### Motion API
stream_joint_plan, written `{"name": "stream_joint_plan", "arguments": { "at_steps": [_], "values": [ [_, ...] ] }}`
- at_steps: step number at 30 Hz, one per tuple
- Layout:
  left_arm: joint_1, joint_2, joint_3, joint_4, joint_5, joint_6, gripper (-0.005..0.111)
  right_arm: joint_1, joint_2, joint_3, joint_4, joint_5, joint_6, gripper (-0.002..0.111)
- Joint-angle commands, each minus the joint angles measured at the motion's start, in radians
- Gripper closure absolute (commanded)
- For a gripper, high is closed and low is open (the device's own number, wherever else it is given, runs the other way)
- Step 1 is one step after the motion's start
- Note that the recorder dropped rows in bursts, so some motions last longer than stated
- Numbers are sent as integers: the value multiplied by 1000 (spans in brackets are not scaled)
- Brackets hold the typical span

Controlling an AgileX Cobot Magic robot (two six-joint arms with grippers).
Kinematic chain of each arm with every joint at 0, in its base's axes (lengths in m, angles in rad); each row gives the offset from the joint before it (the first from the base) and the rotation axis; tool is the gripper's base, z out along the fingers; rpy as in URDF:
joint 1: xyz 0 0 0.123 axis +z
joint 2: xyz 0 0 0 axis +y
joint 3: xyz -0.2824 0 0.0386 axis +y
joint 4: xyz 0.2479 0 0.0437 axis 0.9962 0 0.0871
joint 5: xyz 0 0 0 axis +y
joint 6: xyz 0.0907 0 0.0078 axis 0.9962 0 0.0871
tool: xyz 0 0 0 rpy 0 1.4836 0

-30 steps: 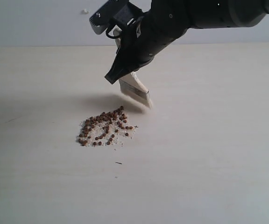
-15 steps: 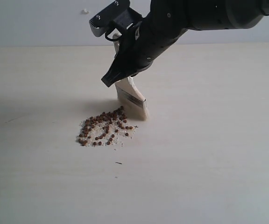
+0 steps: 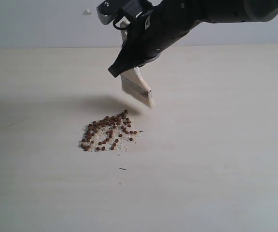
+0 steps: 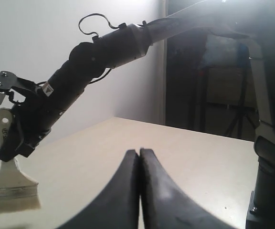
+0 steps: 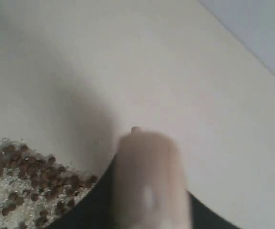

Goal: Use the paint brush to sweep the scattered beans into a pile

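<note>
The right gripper clamps the handle of the paint brush over the pale table, with the blurred bristles seemingly lifted clear. The left gripper is pressed closed and empty. The beans lie in one loose patch near the brush.

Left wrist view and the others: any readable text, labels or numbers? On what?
Nothing legible in any view.
Small white sticker on the right arm: too small to read.
Dark marks on the handle of the paint brush: blurred, cannot tell if they are print.
On the beans and the table: no text.
</note>
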Motion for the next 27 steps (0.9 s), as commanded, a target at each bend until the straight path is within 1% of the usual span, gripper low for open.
{"name": "stream_joint_plan", "arguments": {
  "at_steps": [1, 7, 11, 14, 17, 22, 27],
  "values": [
    [1, -4, 2, -3, -2, -2, 107, -25, 33, -24, -24, -30, -11, 108],
    [1, -4, 2, -3, -2, -2, 107, -25, 107, -24, -28, -33, -32, 108],
    [1, -4, 2, -3, -2, -2, 107, -25, 88, -24, 71, 8, -121, 108],
    [1, -4, 2, -3, -2, -2, 107, -25, 63, -24, 214, 40, -242, 108],
    [1, -4, 2, -3, -2, -2, 107, -25, 63, -24, 297, 67, -309, 108],
    [1, -4, 2, -3, -2, -2, 107, -25, 63, -24, 351, 109, -324, 108],
    [1, -4, 2, -3, -2, -2, 107, -25, 63, -24, 353, 173, -324, 108]
  ]
}}
